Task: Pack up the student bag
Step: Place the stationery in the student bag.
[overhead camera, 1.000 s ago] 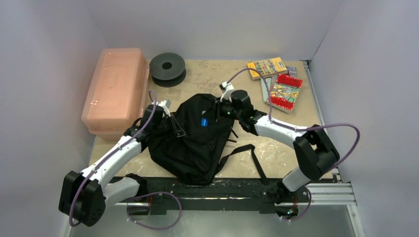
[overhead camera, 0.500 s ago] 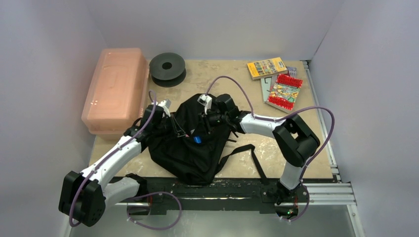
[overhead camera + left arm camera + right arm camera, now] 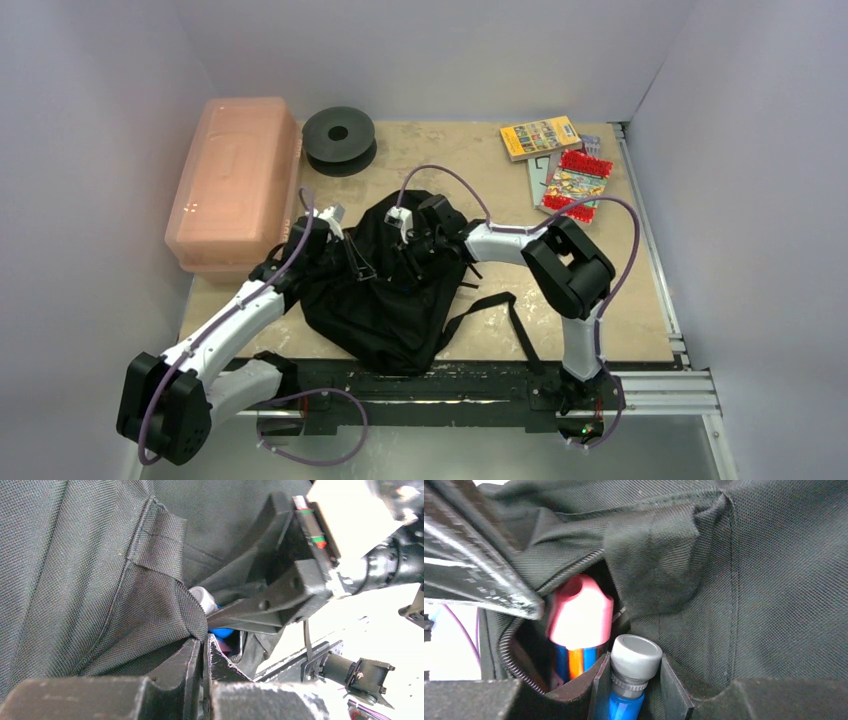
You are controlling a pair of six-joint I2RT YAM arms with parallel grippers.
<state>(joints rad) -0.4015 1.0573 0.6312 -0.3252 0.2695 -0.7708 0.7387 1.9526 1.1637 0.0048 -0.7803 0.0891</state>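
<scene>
With the student bag (image 3: 385,300) slumped mid-surface, the left claw (image 3: 205,652) pressed together on the pocket's lip and the right claw (image 3: 633,685) nipping a blue glue stick at the pocket mouth, the likely trouble is the glue stick jamming against the pink cap (image 3: 579,612) already crowding the narrow opening, or snagging on the zip (image 3: 509,647). Should the limp cloth slip from the left claw, the mouth would probably sag shut over the glue stick. The bag is coarse black weave, soft and shapeless; the glue stick is a smooth tube with a ribbed grey cap, the pink cap glossy and blunt-coned.
</scene>
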